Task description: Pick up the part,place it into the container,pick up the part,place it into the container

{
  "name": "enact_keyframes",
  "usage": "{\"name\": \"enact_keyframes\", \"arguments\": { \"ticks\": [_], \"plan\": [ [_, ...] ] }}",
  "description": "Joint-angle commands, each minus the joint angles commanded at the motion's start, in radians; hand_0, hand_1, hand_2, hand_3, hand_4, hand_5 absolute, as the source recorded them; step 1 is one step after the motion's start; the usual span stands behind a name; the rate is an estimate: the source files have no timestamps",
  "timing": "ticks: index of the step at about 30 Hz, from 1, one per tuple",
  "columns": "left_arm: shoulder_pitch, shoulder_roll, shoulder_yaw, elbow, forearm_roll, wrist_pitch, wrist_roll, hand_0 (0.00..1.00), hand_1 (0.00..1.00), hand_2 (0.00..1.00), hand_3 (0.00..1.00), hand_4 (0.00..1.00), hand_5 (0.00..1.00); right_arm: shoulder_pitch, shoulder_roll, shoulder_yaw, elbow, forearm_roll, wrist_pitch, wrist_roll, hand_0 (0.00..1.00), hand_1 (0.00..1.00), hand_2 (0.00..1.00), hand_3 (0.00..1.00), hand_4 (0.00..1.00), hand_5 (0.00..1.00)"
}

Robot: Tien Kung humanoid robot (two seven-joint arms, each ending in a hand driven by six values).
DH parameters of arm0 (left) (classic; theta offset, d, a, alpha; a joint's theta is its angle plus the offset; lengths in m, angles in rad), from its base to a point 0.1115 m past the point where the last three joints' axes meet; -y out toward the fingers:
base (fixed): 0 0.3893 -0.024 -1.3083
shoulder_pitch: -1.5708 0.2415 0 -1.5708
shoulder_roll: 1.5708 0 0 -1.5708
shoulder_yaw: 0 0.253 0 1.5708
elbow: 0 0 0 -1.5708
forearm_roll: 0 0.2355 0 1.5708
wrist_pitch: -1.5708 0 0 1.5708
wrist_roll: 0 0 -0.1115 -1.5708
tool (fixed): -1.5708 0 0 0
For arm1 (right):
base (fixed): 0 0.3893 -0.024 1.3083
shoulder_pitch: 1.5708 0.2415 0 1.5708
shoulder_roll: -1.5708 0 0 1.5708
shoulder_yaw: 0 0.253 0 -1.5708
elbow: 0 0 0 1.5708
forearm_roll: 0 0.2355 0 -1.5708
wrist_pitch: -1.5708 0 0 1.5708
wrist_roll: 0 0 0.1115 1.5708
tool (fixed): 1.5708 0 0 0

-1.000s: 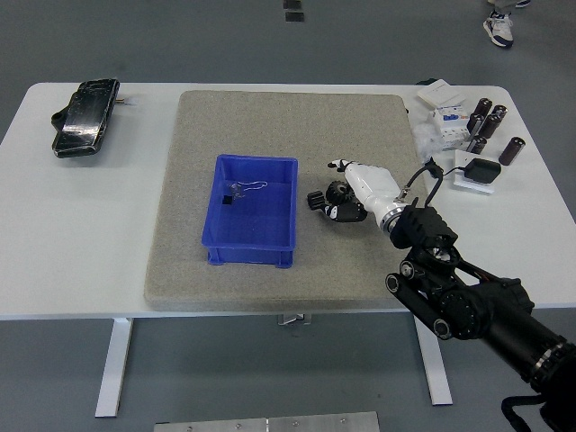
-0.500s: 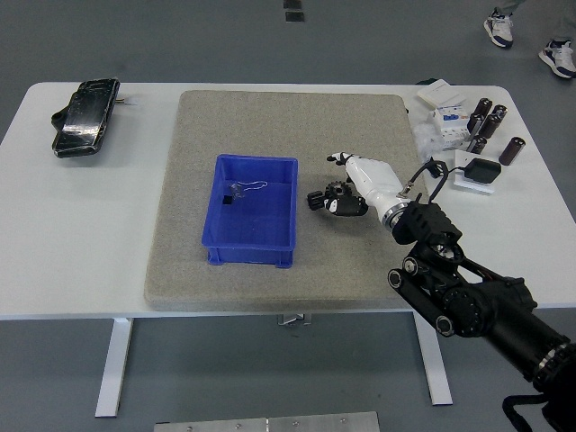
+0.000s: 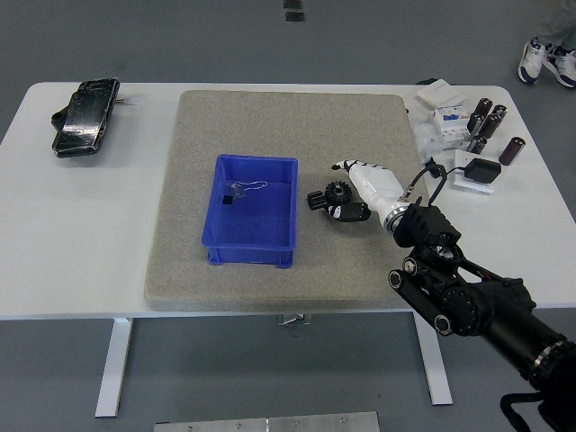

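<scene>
Mat: big grey felt mat (image 3: 270, 126) under everything.
Box: blue plastic box (image 3: 253, 214), left of the hand.
Hand: right white hand (image 3: 360, 191), fingers curled loosely, holding nothing I can see.
Part: small black gear part (image 3: 331, 195), touching the fingertips' left side, between hand and box.

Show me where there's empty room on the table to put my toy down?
Bare table lies between the phone and the mat, and along the near left edge. The mat's far strip behind the bin is free too. The far right corner is crowded with cylinders and boxes; the robot hand fills the mat's right.
</scene>
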Motion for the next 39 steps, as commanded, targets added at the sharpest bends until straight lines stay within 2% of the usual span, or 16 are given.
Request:
{"name": "enact_keyframes", "arguments": {
  "ticks": [4, 5, 10, 11, 16, 17, 22, 23, 28, 29, 30, 34, 39],
  "plan": [
    [-0.002, 0.0, 0.0, 0.0, 0.002, -0.001, 0.0, 0.639, 0.617, 0.579, 0.596, 0.657, 0.259, 0.006, 0.006, -0.018, -0.02, 0.012, 0.0, 0.0, 0.893, 0.879, 0.91, 0.883, 0.82, 0.344],
    [-0.003, 0.0, -0.001, 0.0, 0.003, -0.001, 0.0, 0.64, 0.617, 0.578, 0.595, 0.656, 0.259, 0.009, 0.008, -0.023, -0.03, 0.017, -0.002, 0.0, 0.882, 0.852, 0.872, 0.871, 0.813, 0.335],
    [-0.005, 0.0, 0.0, 0.0, 0.003, -0.001, 0.0, 0.64, 0.617, 0.578, 0.595, 0.656, 0.259, 0.014, 0.015, -0.035, -0.062, 0.042, -0.028, 0.003, 0.882, 0.852, 0.872, 0.871, 0.813, 0.335],
    [-0.004, 0.0, 0.002, 0.0, 0.002, 0.0, 0.0, 0.639, 0.617, 0.578, 0.595, 0.652, 0.258, 0.015, 0.016, -0.037, -0.066, 0.048, -0.036, 0.006, 0.732, 0.614, 0.666, 0.729, 0.546, 0.22],
    [-0.003, -0.001, 0.006, 0.0, -0.002, 0.0, -0.001, 0.639, 0.617, 0.578, 0.595, 0.652, 0.258, 0.013, 0.016, -0.042, -0.076, 0.065, -0.062, 0.015, 0.732, 0.614, 0.666, 0.729, 0.546, 0.22],
    [-0.003, -0.001, 0.006, 0.0, -0.002, 0.0, -0.002, 0.64, 0.616, 0.577, 0.595, 0.651, 0.259, 0.012, 0.016, -0.043, -0.076, 0.067, -0.068, 0.018, 0.561, 0.421, 0.527, 0.611, 0.279, 0.069],
    [-0.004, -0.001, 0.006, 0.0, 0.001, -0.001, -0.007, 0.64, 0.616, 0.577, 0.595, 0.651, 0.259, 0.011, 0.017, -0.049, -0.078, 0.085, -0.094, 0.031, 0.561, 0.421, 0.527, 0.611, 0.279, 0.069],
    [-0.004, -0.001, 0.006, 0.0, 0.002, -0.002, -0.007, 0.639, 0.616, 0.577, 0.595, 0.649, 0.257, 0.01, 0.017, -0.05, -0.079, 0.087, -0.097, 0.033, 0.506, 0.364, 0.476, 0.563, 0.347, 0.002],
    [-0.002, 0.0, 0.01, 0.0, -0.001, -0.002, -0.011, 0.639, 0.616, 0.577, 0.595, 0.649, 0.257, 0.007, 0.015, -0.062, -0.082, 0.093, -0.114, 0.041, 0.506, 0.364, 0.476, 0.563, 0.347, 0.002],
    [-0.002, 0.0, 0.011, 0.0, -0.002, -0.002, -0.011, 0.639, 0.616, 0.578, 0.595, 0.649, 0.259, 0.007, 0.014, -0.063, -0.081, 0.093, -0.118, 0.043, 0.488, 0.34, 0.425, 0.496, 0.347, 0.002],
    [-0.002, 0.0, 0.012, 0.0, -0.003, -0.002, -0.011, 0.639, 0.616, 0.578, 0.595, 0.649, 0.259, 0.007, 0.013, -0.063, -0.079, 0.092, -0.122, 0.044, 0.488, 0.34, 0.425, 0.496, 0.347, 0.002],
    [0.0, -0.001, 0.012, 0.0, -0.004, -0.001, -0.011, 0.639, 0.616, 0.578, 0.595, 0.649, 0.259, 0.013, 0.002, -0.051, -0.043, 0.068, -0.141, 0.044, 0.488, 0.34, 0.425, 0.496, 0.347, 0.002],
    [0.003, 0.0, 0.011, 0.0, -0.004, -0.001, -0.008, 0.639, 0.616, 0.578, 0.595, 0.649, 0.258, 0.03, -0.015, -0.038, 0.05, 0.023, -0.147, 0.022, 0.492, 0.336, 0.42, 0.479, 0.333, 0.002]
  ]
}}
